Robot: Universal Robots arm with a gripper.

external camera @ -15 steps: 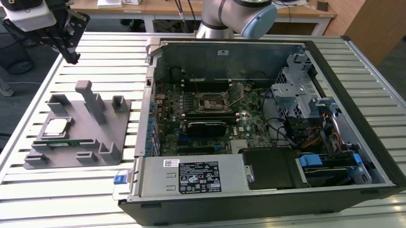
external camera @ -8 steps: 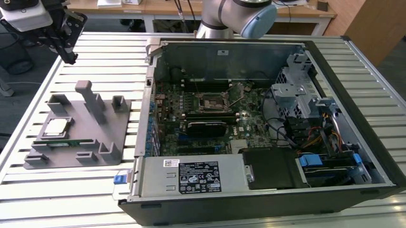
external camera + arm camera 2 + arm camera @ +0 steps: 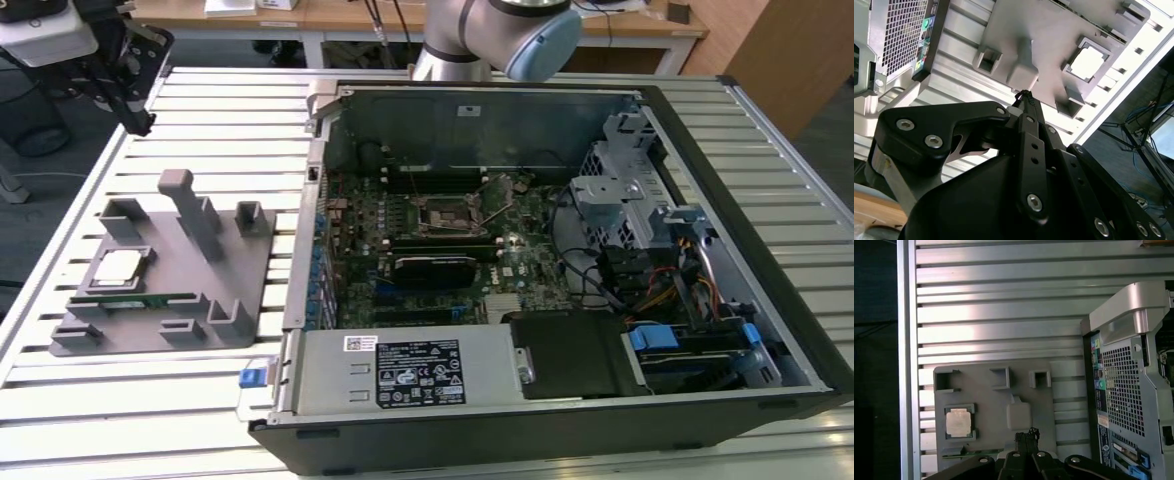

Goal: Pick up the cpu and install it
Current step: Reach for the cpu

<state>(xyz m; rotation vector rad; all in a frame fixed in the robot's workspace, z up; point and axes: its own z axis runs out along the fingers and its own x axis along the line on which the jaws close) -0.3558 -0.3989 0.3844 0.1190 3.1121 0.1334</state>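
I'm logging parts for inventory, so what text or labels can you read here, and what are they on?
Power supply label: print too small to read.
White sticker on the case wall: unreadable.
The cpu top: no legible marking.

One small flat square silver-topped chip, the cpu (image 3: pixel 120 266), and one long thin green memory stick (image 3: pixel 140 301) are counted on one grey plastic fixture plate (image 3: pixel 248 268) by the slatted metal worktop (image 3: pixel 227 130)'s edge. One open black computer case (image 3: pixel 534 432) is counted alongside.
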